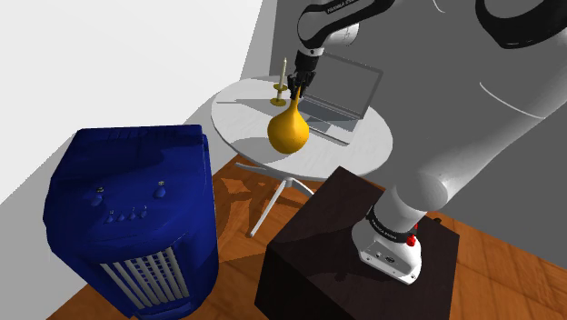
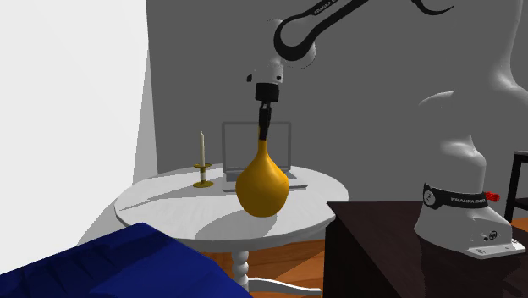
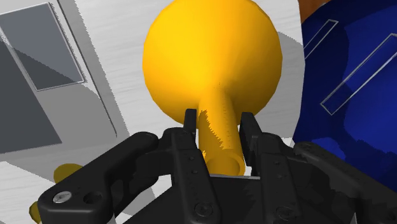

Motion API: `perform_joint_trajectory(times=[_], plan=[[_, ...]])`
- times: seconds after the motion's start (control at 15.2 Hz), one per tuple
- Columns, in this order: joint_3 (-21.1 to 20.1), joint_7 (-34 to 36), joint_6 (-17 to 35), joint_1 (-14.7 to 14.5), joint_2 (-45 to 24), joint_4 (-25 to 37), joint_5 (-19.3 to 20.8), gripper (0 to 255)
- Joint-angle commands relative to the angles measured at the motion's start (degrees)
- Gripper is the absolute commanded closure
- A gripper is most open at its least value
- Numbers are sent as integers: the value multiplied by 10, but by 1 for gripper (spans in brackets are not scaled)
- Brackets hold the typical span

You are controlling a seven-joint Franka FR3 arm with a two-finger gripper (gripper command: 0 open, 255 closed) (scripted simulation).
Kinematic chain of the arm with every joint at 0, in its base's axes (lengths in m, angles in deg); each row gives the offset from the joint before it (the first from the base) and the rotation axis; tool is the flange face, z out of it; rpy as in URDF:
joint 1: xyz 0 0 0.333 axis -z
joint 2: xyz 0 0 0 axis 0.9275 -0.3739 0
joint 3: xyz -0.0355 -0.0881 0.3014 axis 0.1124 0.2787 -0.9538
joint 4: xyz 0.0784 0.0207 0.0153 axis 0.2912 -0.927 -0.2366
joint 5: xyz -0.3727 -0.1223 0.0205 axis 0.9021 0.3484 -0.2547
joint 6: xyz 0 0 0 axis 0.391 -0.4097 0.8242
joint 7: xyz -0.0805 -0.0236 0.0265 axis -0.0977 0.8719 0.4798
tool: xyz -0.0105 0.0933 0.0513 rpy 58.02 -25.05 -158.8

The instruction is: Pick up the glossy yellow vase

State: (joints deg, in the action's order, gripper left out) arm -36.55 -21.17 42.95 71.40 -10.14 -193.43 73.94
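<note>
Vase (image 1: 289, 130), glossy yellow with a round belly and a thin neck, is hanging upright under the end effector (image 1: 298, 88) just above the middle of the shoulder view, over the near part of the desk (image 1: 368, 150).

By size, the white arm (image 1: 454, 173) is taking up the right side of that view and arching over to the upper middle. A bulky blue appliance (image 1: 136, 214) is sitting at the lower left on the wooden floor (image 1: 245, 195). The dark stand (image 1: 309, 268) is occupying the lower middle. The round white desk is lying in the upper middle, carrying an open laptop (image 1: 343, 91) behind the vase and a small candlestick (image 1: 281, 87) up beside the neck.

In the wrist view the two black fingers (image 3: 191, 133) are pressing on either side of the neck, closed down to its width, so the end effector (image 3: 219, 124) is gripping the vase (image 3: 210, 57).

As for progress, the reach and the grasp are looking finished. In the second exterior view the vase (image 2: 262, 190) is showing its base low against the desk top (image 2: 161, 199), with a grey shadow right beside it. I cannot tell whether the belly is already clear of the surface or only about to leave it. By my reading, what is remaining is the lift itself: raising the vase plainly off the desk while keeping it upright.
</note>
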Motion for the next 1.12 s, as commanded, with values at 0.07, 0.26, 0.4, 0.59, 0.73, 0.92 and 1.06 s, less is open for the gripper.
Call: perform_joint_trajectory(times=[0.07, 0.26, 0.4, 0.59, 0.73, 0.92, 1.06], plan=[[-1, 1, -15, 0, 7, 8, 2, 255], [-2, 3, -39, 0, 15, 23, 4, 255], [-2, 5, -54, 0, 21, 34, 5, 255], [-4, 6, -78, 0, 28, 50, 7, 255], [-4, 7, -93, 0, 32, 62, 8, 255], [-5, 8, -116, 0, 37, 80, 9, 255], [-6, 8, -118, 0, 37, 81, 9, 255]])
